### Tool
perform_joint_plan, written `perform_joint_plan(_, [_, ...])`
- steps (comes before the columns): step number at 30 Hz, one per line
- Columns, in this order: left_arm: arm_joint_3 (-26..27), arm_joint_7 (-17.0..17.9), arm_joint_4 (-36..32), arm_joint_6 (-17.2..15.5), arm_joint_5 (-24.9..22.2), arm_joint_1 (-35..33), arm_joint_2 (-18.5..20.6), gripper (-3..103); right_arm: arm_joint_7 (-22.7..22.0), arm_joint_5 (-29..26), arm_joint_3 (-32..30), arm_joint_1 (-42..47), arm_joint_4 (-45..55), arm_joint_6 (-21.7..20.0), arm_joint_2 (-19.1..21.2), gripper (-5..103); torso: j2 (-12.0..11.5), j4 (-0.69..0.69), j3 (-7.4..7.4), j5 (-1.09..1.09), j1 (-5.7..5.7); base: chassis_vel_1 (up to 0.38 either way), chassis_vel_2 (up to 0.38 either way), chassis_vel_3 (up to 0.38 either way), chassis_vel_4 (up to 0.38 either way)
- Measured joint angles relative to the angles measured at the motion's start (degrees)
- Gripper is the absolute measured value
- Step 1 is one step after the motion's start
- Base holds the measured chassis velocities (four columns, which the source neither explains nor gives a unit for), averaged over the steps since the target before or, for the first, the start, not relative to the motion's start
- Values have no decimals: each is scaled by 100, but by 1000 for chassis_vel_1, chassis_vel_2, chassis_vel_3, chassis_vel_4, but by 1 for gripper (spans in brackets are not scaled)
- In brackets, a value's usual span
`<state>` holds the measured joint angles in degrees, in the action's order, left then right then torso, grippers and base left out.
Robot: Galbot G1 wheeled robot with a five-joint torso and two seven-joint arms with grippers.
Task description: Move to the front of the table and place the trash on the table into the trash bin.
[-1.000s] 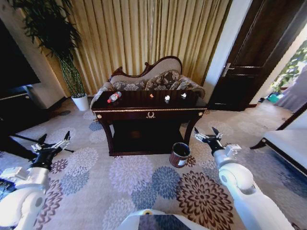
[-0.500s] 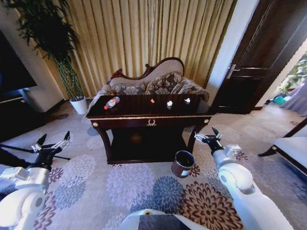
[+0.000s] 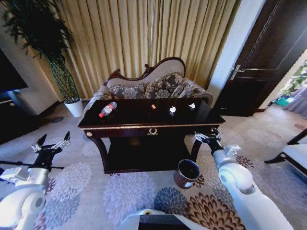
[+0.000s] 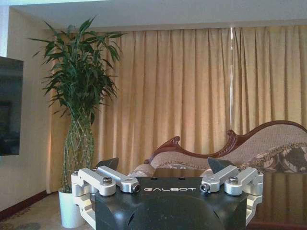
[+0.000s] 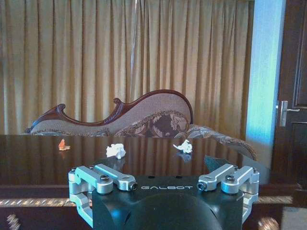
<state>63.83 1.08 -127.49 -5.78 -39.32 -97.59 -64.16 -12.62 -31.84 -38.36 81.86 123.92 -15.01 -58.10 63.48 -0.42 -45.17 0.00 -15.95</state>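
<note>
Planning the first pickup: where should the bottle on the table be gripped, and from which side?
Probably across its clear body, coming down from above. The bottle lies on its side at the left end of the table, so its round flanks face the fingers; the open left gripper is nearer.

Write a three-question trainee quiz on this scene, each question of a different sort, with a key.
1. True or false: the plastic bottle lies on its side near the table's left end.
2. Multiple choice: the trash bin stands (A) on the table, (B) on the carpet by the table's right front leg, (C) on the sofa.
3. Fill in: besides the bottle, the tabletop holds an orange scrap and ___ white paper wads.

Key
1. True.
2. B; it sits below and to the left of the right pincer, which is open and empty. The left pincer is likewise open, low at the left.
3. Two; the second wad lies nearer the right end.
</note>
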Motion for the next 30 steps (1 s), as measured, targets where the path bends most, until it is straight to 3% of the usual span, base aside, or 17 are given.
perform_joint_plan(22, [19,-14,-28,16,5,-35,-31,100,-154,75,146,-83,-18,0,21,100,0,1,0,-1,0,-210,200,204,-195])
perform_joint_plan(30, [48,12,-79,16,-5,-37,-44,100,-201,-35,386,-514,-246,-75,239,100,-2,2,-2,-1,-7,-143,158,149,-149])
